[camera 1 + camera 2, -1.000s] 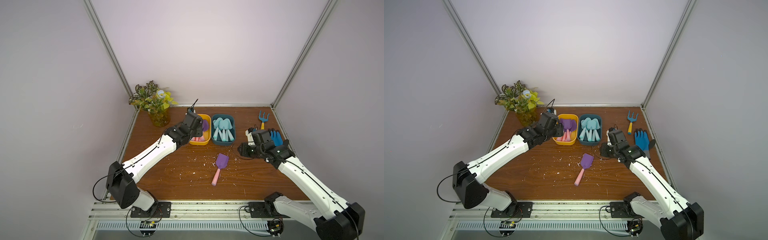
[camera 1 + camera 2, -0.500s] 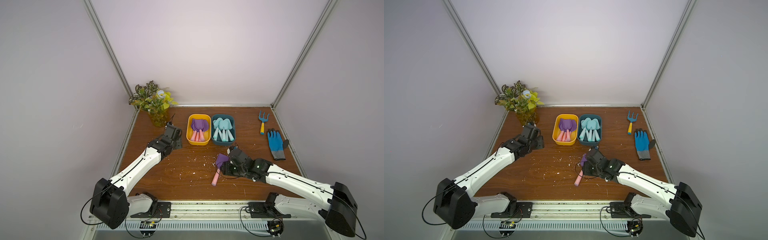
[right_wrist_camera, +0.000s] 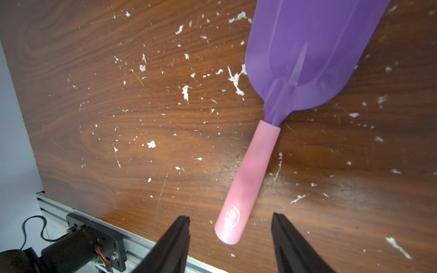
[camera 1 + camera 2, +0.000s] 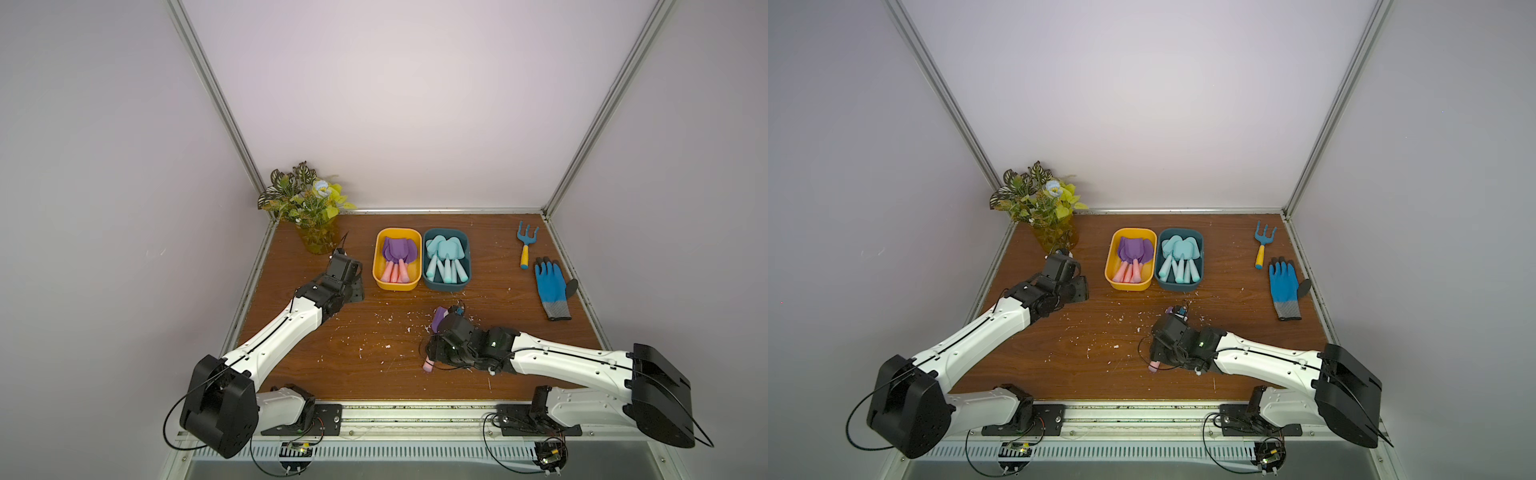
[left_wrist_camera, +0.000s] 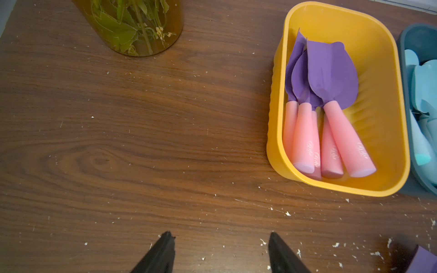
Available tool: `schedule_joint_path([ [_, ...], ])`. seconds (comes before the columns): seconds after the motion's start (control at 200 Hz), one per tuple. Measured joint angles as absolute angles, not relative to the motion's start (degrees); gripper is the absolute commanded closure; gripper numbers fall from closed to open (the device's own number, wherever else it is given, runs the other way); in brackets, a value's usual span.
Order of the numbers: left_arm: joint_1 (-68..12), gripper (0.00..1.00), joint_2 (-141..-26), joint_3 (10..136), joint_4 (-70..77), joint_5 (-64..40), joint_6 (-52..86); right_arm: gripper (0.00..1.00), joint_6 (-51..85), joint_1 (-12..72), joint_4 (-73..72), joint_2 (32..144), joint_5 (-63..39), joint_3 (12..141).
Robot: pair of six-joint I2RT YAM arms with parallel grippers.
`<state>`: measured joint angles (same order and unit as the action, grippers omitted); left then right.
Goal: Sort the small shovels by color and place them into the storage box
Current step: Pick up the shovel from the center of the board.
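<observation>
Shovel time: one loose purple shovel (image 3: 307,59) lies flat on the wooden table (image 4: 365,357), pink handle pointing toward the front edge. The right gripper (image 3: 231,218) is down over it, fingers spread wide with the butt of the handle sitting between them, a clear gap on each side, nothing pinched. In both top views the right arm's wrist covers most of that shovel, with only the blade tip and the handle end peeking out. Over on the other side, the left gripper (image 5: 220,234) hangs above bare wood, fingers apart and empty, near the yellow box (image 5: 275,141). That box holds the purple shovels (image 5: 331,71), pink handles bunched together; right beside it, the teal box (image 4: 467,259) holds the light-blue shovels (image 4: 446,251). Well off by the right wall lie a blue rake (image 4: 527,241) and a blue glove (image 4: 550,286); in the back left corner stands a potted plant (image 4: 307,208).
</observation>
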<state>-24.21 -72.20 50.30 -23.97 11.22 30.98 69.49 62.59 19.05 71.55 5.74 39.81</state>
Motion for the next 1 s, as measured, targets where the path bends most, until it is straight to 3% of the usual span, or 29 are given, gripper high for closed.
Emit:
schedule_joint_path([
  [0.68,-23.18,0.35,-71.83,49.52,-22.79,9.04,30.98,0.43,72.49,63.48,16.99,80.77,5.48,40.21],
  [0.996,-22.76,0.35,-71.61,49.52,-22.41,8.82,30.98,0.55,72.82,64.18,16.05,83.18,5.21,40.86],
])
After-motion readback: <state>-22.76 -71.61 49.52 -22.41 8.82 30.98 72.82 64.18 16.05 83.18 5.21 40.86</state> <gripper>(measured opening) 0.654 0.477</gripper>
